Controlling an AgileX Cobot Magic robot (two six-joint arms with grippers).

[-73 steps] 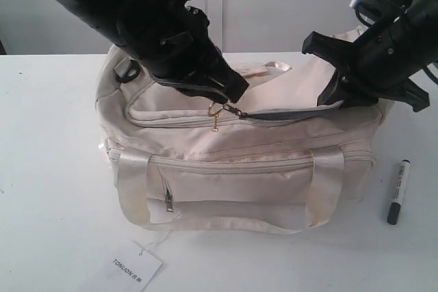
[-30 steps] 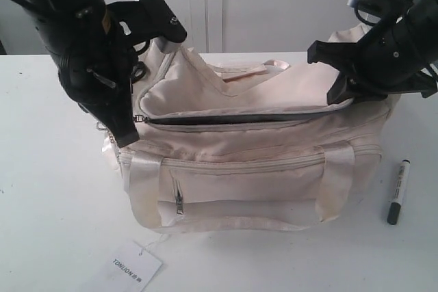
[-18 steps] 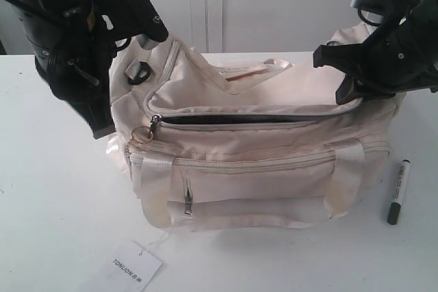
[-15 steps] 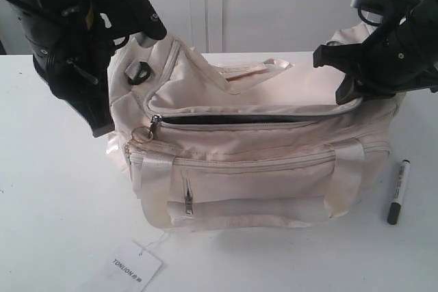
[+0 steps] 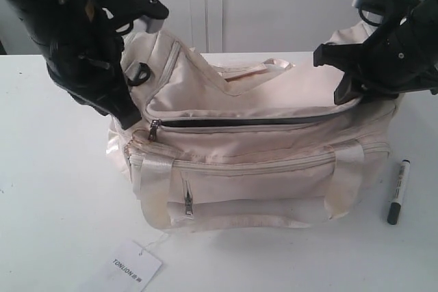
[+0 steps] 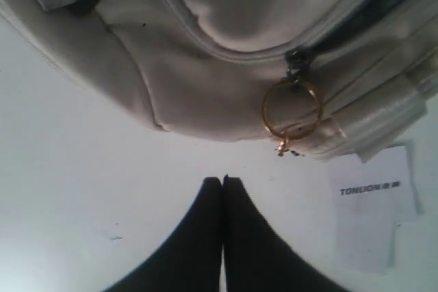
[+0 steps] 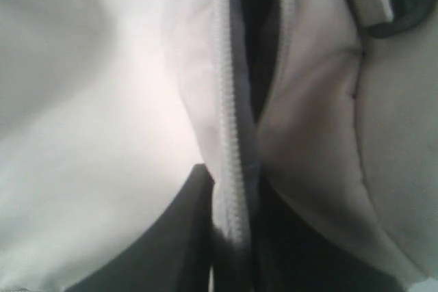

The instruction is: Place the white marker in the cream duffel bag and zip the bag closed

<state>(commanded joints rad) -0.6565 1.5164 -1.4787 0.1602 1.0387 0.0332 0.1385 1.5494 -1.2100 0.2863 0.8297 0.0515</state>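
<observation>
Paper tag [image 5: 135, 265]: lies flat on the white counter [image 5: 55, 196] at the bag's seven o'clock, nearest the exterior camera, its print facing up.
White marker [image 5: 397, 191]: lies on the counter at the bag's four o'clock, outside the bag and clear of its right end. Its long axis runs roughly six to twelve o'clock, the far end tipped slightly toward one; the fatter dark end points to six, toward the camera.
Cream duffel bag [image 5: 260, 162]: sits lengthwise from nine to three o'clock, front pocket [image 5: 239, 203] and satin handle straps [image 5: 154, 182] facing the camera.
Top zipper [image 5: 253, 122]: open, a dark slit along most of the bag's top, with the slider at the nine o'clock end.
Gold ring pull [image 6: 291, 109]: hangs from that slider, untouched.
Left end effector [image 6: 222, 180]: fingers pressed together on nothing, just beside the bag's nine o'clock end and apart from the ring.
Right end effector [image 7: 233, 182]: at two o'clock, loosening on the bag's zipper edge, the fabric between its fingers and that end held raised.
</observation>
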